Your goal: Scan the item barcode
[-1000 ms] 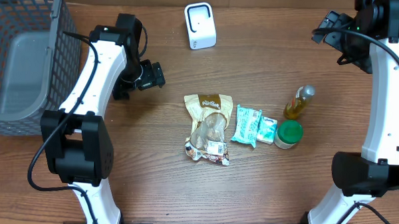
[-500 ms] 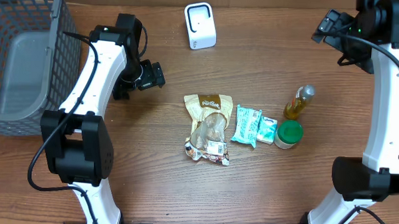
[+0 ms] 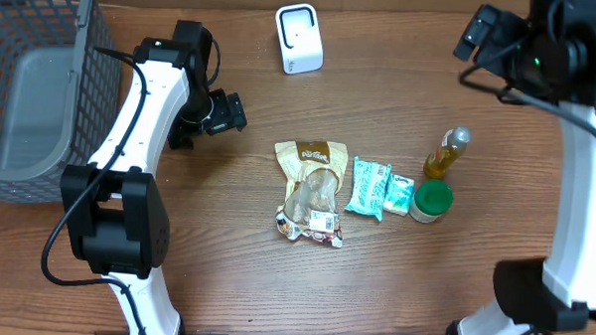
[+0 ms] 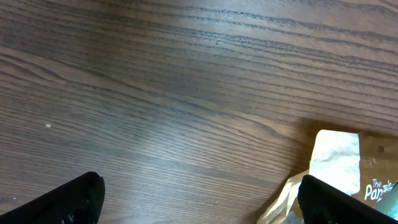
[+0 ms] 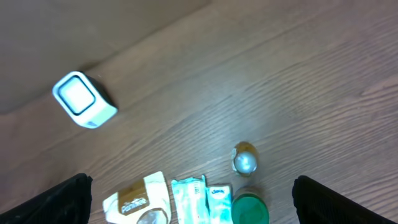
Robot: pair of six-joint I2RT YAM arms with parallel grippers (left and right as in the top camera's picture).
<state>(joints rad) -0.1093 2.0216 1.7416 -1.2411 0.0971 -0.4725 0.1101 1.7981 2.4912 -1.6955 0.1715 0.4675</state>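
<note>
**Both end effectors wide and empty; goods lie mid-surface**

- Left end effector (image 3: 228, 113): fingers spread wide, nothing held. It sits low over bare wood, left of the tan paper snack bag with clear window (image 3: 313, 186). The bag's top corner shows at the right edge of the left wrist view, apart from the fingers.
- Right end effector (image 3: 479, 33): spread wide, empty, high above the far right part of the brown wooden surface (image 3: 226, 245).
- White box-shaped barcode scanner (image 3: 299, 38): stands alone near the far edge, open wood on every side.
- Row right of the bag: teal foil packets (image 3: 369, 187), then a green-lidded jar (image 3: 432, 201), packed close.
- Yellow plastic bottle (image 3: 447, 153): upright just behind the jar.
- Grey wire basket (image 3: 32, 89): at the left edge.
- Broad open wood between scanner and bag.
</note>
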